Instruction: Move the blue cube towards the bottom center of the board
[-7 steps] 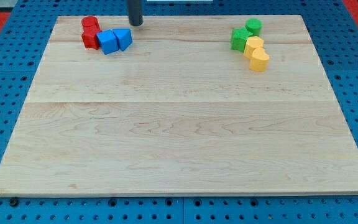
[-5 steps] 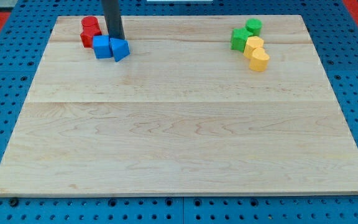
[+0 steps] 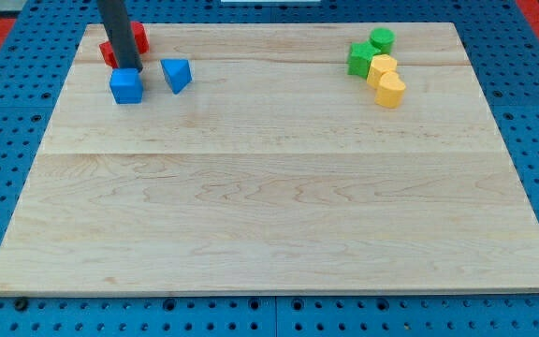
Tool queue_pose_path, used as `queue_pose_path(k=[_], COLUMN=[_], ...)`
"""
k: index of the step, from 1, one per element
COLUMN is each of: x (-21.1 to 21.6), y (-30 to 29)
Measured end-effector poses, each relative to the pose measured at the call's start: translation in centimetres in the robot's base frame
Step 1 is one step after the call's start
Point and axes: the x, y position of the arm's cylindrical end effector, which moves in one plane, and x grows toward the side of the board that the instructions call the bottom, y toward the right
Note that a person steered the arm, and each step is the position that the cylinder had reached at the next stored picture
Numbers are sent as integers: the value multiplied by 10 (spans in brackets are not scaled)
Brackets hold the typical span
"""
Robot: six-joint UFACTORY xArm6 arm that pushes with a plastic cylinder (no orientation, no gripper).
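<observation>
We log the wooden board (image 3: 279, 187) lying flat on the blue pegboard counter (image 3: 7, 112). It holds every block; none sits off its edge.

Our end effector is a plain dark rod with no jaws, so nothing on it stands apart, together or clamped. My tip (image 3: 126, 69) rests at the top edge of the blue cube (image 3: 126, 86), touching it or nearly so, near the board's top-left corner in the view.

The blue cube sits in the upper left of the board, far from the bottom center. Just to its right, with a small gap between them, lies a blue wedge-shaped block (image 3: 176, 74).

Behind the rod, toward the view's top, we see red blocks (image 3: 137, 37), partly hidden by the rod; their number and shape cannot be made out. They lie close to the cube, but we cannot tell if they touch it.

At the upper right sits a tight cluster: a green round block (image 3: 381, 39), a green block (image 3: 360, 59) of unclear shape, a yellow block (image 3: 382, 67) and a yellow heart-like block (image 3: 391, 91), each touching its neighbour.
</observation>
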Motion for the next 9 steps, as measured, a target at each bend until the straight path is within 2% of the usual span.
queue_pose_path(k=[1,2,3,4,5,9], x=[36,38,65,103,157,245], y=[1,-21,-19,28,96,136])
